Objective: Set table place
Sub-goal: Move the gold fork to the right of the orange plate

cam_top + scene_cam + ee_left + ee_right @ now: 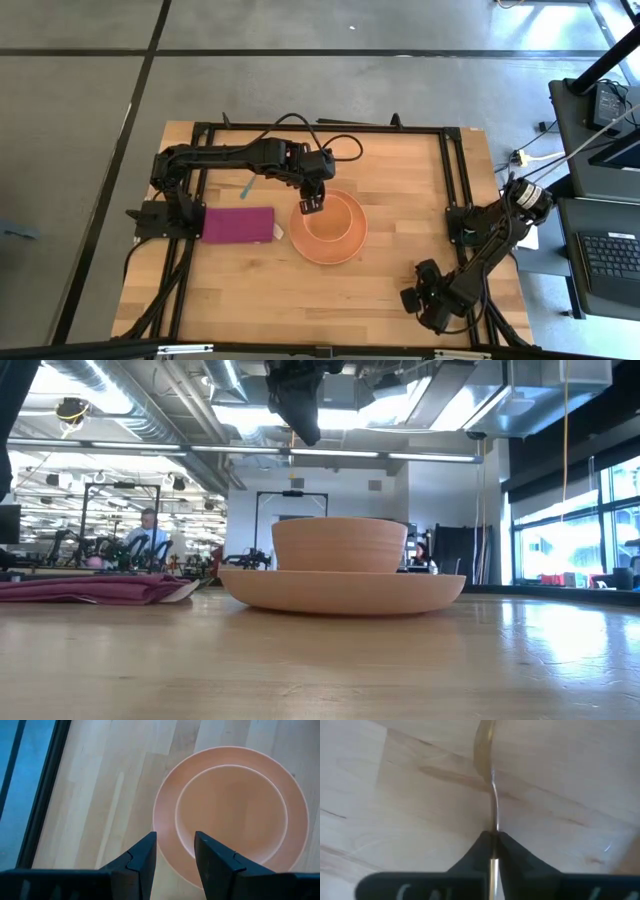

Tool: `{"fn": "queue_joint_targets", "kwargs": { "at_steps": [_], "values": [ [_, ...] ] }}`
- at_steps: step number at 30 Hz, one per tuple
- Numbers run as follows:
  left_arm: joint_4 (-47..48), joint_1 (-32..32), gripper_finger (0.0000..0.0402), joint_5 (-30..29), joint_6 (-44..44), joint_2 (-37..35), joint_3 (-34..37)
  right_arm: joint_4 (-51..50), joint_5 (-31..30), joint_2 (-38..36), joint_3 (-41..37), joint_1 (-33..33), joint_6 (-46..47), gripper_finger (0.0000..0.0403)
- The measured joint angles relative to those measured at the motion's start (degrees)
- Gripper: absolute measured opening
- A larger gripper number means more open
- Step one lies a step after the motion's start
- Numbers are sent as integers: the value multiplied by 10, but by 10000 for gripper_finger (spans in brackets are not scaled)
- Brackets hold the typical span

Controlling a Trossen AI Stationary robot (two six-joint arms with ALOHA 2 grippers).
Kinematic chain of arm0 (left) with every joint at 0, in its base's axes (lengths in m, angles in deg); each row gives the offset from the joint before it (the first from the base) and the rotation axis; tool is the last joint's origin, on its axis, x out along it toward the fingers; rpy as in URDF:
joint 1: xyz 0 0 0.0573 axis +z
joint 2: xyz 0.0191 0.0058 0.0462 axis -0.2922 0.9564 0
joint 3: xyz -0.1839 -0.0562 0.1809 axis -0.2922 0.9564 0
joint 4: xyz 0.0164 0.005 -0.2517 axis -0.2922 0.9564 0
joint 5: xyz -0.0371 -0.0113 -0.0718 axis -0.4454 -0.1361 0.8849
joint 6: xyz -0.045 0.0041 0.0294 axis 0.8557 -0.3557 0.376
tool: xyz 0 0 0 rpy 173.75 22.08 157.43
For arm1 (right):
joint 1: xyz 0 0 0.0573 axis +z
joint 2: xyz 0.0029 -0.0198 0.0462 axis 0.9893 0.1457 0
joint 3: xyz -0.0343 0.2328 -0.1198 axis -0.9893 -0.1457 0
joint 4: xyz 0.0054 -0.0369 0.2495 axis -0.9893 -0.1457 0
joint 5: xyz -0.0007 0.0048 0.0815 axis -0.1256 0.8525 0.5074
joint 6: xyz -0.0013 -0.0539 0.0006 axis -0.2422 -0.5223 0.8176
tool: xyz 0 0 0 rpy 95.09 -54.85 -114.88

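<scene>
With bowl (334,229) nested in plate (345,249) mid-table (400,290), napkin (238,224) beside: left gripper (310,205) released above rim. Right gripper (492,840) clenched on gold fork (487,757), near edge; thin, stiff, prob. slippery, so pinch mid-handle.

Overhead and table-level views, both on the plate (330,235); close wrist views.

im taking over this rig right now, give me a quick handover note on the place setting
Left hand: open, empty, above the plate's left rim.
Right hand: shut on the gold fork, at the table's near right corner.
Done: bowl sits in the plate at table centre; magenta napkin lies flat to its left.
Left: place the fork. The blue-handled spoon lies near the left arm, unplaced.
</scene>
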Motion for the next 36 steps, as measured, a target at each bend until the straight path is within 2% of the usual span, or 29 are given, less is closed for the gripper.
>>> {"fn": "queue_joint_targets", "kwargs": {
  "at_steps": [4,8,15,18,25,36],
  "values": [
    [0,0,125,0,0,0,0,-23,-23,2,4,-5,-15,19],
    [1,0,125,0,0,0,0,-114,28,3,24,-17,-17,14],
    [1,1,125,-3,0,0,0,-247,34,2,95,-64,-66,13],
    [1,1,125,-12,0,0,0,-298,54,2,115,-100,-98,13],
    [1,1,125,-30,0,0,0,-319,72,2,123,-201,-207,13],
    [20,1,125,-30,0,0,0,-329,15,1,123,-358,-323,13]
  ]
}}
